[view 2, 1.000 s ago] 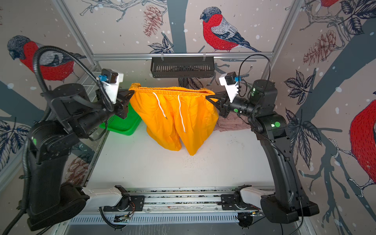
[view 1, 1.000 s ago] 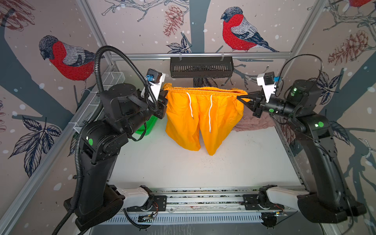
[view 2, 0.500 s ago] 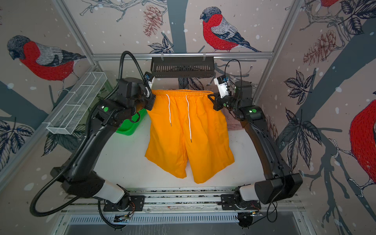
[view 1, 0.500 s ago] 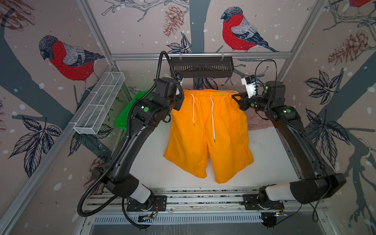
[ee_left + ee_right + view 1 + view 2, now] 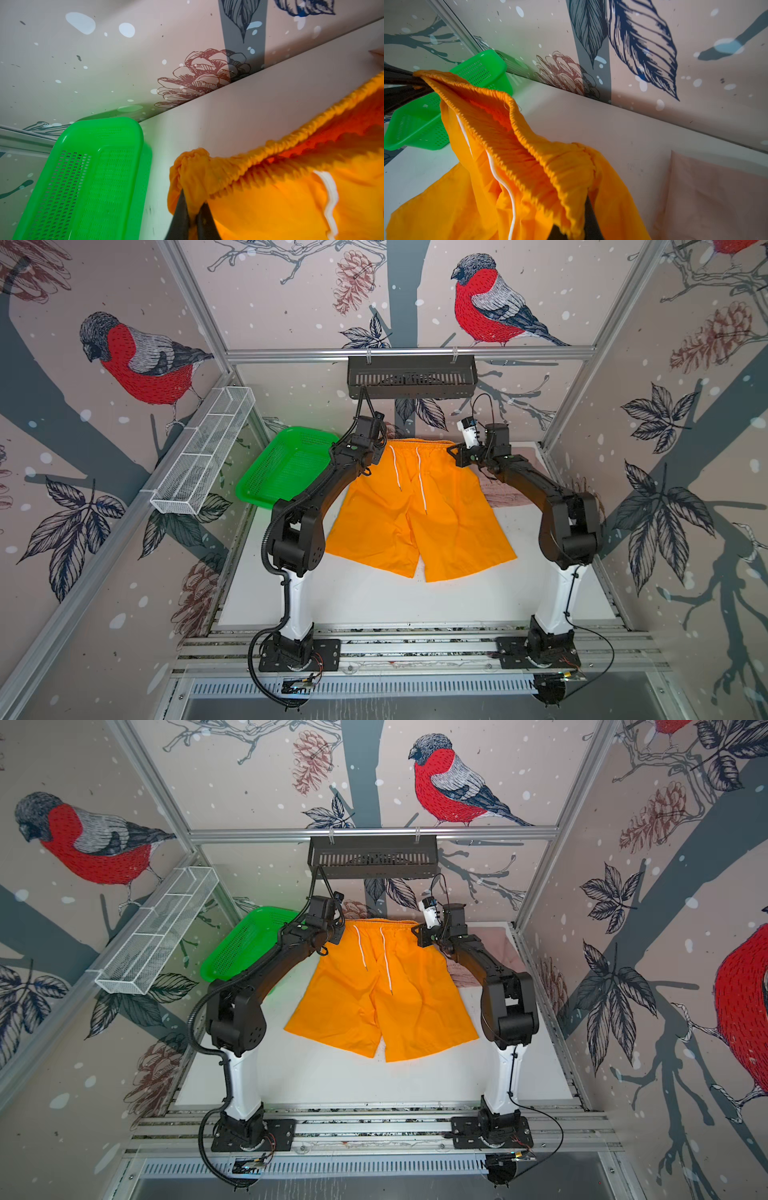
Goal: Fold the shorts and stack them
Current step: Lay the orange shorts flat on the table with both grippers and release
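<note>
The left gripper (image 5: 194,207) was shut tight on a bunched corner of the waistband (image 5: 291,137) of the orange shorts (image 5: 419,514). This was the corner next to the basket (image 5: 309,431). The right gripper (image 5: 573,226) was shut tight on the other corner, the one far from the basket. Nothing else was in either gripper.

The waistband hung between the two grippers, a little above the table (image 5: 374,597), and it sagged open in the middle. The two legs lay flat on the table and pointed away from the basket's end of it. The white string (image 5: 422,485) lay on top of the cloth.

It looked as if the grippers held both corners so the shorts would spread wide and smooth, ready to fold. With one corner only, the cloth would likely bunch up.

The pink shorts (image 5: 716,197) lay on the table on the far side of the orange shorts from the basket. No gripper touched them. The basket looked empty.
</note>
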`<control>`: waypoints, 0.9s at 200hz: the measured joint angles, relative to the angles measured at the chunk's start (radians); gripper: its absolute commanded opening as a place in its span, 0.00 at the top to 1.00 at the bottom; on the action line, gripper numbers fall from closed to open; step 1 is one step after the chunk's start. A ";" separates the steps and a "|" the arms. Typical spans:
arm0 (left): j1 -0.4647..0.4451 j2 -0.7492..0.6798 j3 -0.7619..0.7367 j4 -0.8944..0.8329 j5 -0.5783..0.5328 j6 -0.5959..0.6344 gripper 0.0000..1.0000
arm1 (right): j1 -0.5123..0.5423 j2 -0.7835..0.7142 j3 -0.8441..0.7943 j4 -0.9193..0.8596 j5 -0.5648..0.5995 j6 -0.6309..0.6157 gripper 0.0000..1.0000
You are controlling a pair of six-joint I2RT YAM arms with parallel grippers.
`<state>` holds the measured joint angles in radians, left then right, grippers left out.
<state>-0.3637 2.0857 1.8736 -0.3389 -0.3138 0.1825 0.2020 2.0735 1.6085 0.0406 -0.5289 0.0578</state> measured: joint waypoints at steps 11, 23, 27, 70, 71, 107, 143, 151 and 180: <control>0.011 0.042 0.022 0.029 0.002 0.000 1.00 | 0.002 0.046 0.019 0.026 0.002 0.006 0.99; 0.024 0.082 0.046 0.058 0.012 0.001 0.87 | 0.005 0.094 0.053 0.047 0.007 0.017 0.91; 0.027 0.095 0.054 0.066 0.016 0.001 0.72 | 0.006 0.107 0.063 0.052 0.008 0.017 0.86; 0.041 0.172 0.123 0.086 0.014 0.005 0.02 | 0.007 0.213 0.180 0.068 0.034 0.024 0.41; 0.041 0.172 0.123 0.086 0.014 0.005 0.02 | 0.007 0.213 0.182 0.068 0.035 0.025 0.41; 0.046 0.148 0.130 0.026 0.023 -0.029 0.02 | 0.012 0.155 0.162 0.050 0.047 0.048 0.35; 0.048 0.000 0.018 -0.109 0.028 -0.145 0.02 | 0.020 -0.108 -0.107 0.002 0.118 0.099 0.31; 0.047 -0.058 -0.050 -0.136 0.046 -0.185 0.02 | 0.025 -0.176 -0.182 -0.010 0.140 0.103 0.30; 0.045 -0.285 -0.407 -0.153 0.170 -0.306 0.02 | 0.046 -0.440 -0.531 -0.033 0.208 0.180 0.27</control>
<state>-0.3191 1.8008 1.4662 -0.4923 -0.1440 -0.1234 0.2478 1.6333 1.0771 0.0078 -0.3210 0.2375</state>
